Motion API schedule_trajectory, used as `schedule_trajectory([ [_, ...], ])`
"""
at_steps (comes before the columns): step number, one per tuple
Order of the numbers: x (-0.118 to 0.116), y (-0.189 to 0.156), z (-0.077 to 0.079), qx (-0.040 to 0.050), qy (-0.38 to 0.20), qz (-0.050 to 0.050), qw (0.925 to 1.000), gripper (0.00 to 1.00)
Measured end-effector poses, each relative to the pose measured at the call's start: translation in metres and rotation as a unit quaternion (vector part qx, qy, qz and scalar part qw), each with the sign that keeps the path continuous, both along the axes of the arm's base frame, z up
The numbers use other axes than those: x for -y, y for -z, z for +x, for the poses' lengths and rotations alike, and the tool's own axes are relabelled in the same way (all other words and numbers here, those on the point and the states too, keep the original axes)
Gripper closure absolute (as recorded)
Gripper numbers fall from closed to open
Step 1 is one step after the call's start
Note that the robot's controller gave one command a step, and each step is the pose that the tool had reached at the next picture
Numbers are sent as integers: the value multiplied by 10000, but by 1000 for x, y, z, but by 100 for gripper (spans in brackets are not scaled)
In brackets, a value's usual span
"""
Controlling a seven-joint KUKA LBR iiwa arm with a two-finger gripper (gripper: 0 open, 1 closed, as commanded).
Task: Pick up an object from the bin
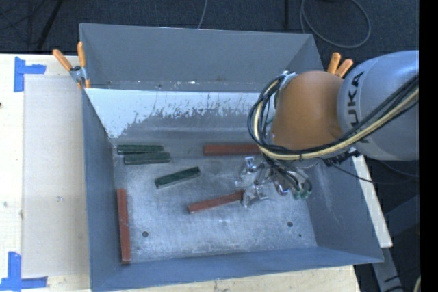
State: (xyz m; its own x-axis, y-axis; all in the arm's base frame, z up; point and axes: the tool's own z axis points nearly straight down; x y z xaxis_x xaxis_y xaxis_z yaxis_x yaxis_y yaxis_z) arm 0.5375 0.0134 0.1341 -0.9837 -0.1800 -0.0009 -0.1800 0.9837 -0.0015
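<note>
a brown stick (213,202) lay slanted on the bin (205,239) floor. the gripper (252,189) was down at its right end, over or against it; whether it was apart, together or clamped on the stick could not be told. just up and left of the brown stick lay a green stick (177,178), apart from it. a second brown stick (229,149) lay above the brown stick, by the back wall. further up and left, a green pair (144,154) lay side by side, touching. well to the brown stick's left, a third brown stick (123,226) ran along the left wall. the orange cover (308,109) hung up and right of it.
</note>
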Motion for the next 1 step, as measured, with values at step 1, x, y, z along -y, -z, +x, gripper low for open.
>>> schedule_trajectory([
  [1, 40, -183, 20, -12, 512, 6, 9987, 100],
])
